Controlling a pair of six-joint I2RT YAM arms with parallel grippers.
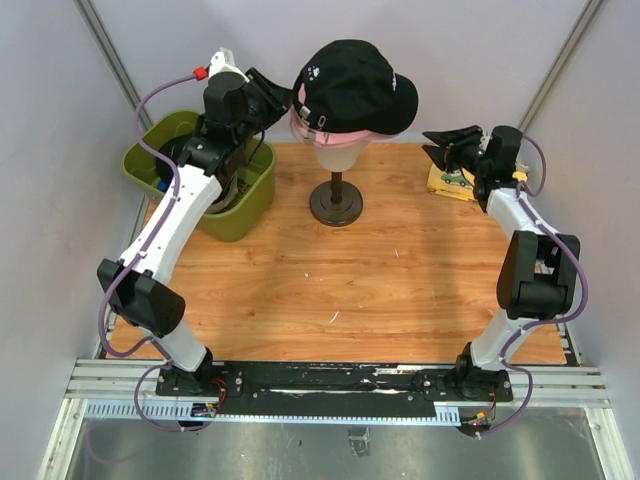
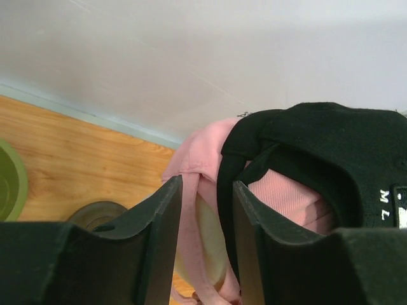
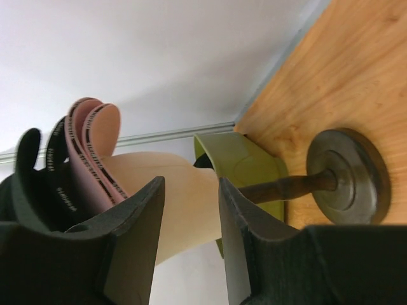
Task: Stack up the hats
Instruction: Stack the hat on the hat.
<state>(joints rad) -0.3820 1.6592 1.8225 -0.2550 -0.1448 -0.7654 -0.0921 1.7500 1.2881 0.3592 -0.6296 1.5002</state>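
Observation:
A black hat sits on top of a pink hat, both on the cream mannequin head. My left gripper is at the back of the two hats, open. In the left wrist view the pink hat's rear strap and the black hat's rear edge lie loosely in the gap of the gripper. My right gripper hangs open to the right of the hats, apart from them. Nothing lies between its fingers; the head and the pink brim show beyond them.
An olive-green bin stands at the back left under my left arm, with dark contents and a bit of blue showing. The head's dark stand base is at the back middle. A small yellow cloth lies at the back right.

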